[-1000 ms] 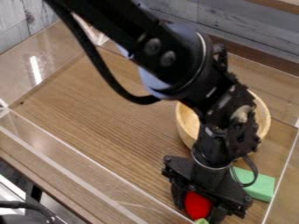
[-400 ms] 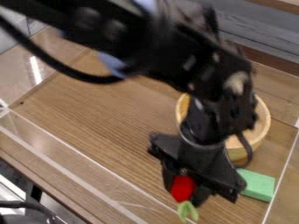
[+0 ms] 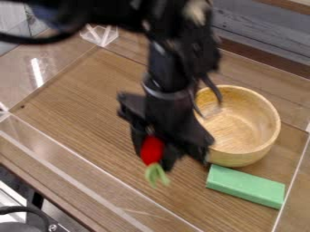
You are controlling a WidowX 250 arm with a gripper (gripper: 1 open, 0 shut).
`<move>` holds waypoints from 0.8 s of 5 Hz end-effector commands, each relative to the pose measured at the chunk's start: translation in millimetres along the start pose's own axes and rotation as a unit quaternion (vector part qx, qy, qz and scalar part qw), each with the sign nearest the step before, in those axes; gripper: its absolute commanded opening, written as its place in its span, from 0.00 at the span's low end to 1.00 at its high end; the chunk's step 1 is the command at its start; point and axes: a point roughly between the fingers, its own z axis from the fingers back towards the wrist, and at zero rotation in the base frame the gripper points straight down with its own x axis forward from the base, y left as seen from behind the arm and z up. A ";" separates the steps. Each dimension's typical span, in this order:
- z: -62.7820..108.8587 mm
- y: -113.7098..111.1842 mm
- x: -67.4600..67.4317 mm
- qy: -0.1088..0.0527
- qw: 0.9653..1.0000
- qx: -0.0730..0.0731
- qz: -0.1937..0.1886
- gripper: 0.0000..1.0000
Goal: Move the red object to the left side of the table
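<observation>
Camera view, the only one. My gripper (image 3: 152, 150) points straight down over the middle of the table (image 3: 72, 109), with my black arm (image 3: 179, 54) rising behind it toward the top of the frame. The picture is motion-blurred, so edges are soft.

My jaws are closed on the red object (image 3: 150, 149). It sits between my dark fingers (image 3: 133, 136), and its light-green leafy end (image 3: 157, 173) hangs below them. The red object appears lifted off the wood, though the blur keeps me from judging the gap beneath it.

To the right of my gripper stands the wooden bowl (image 3: 248, 136), upright, its rim near my fingers; whether they touch I cannot tell. In front of the bowl, toward the lower right, a flat green block (image 3: 246, 186) lies on the tabletop, apart from the red object.

Clear acrylic walls (image 3: 49, 149) edge the table on the near and left sides, catching glare.

Writing: no brand, label or lettering is legible on my arm, the bowl, the block or the walls.
</observation>
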 end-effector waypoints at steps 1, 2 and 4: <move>13.9 20.8 18.6 -0.023 0.999 -0.005 0.038 0.00; 14.6 36.1 26.4 -0.022 0.997 -0.005 0.076 0.00; 34.9 51.2 26.1 -0.032 0.994 0.006 0.105 0.00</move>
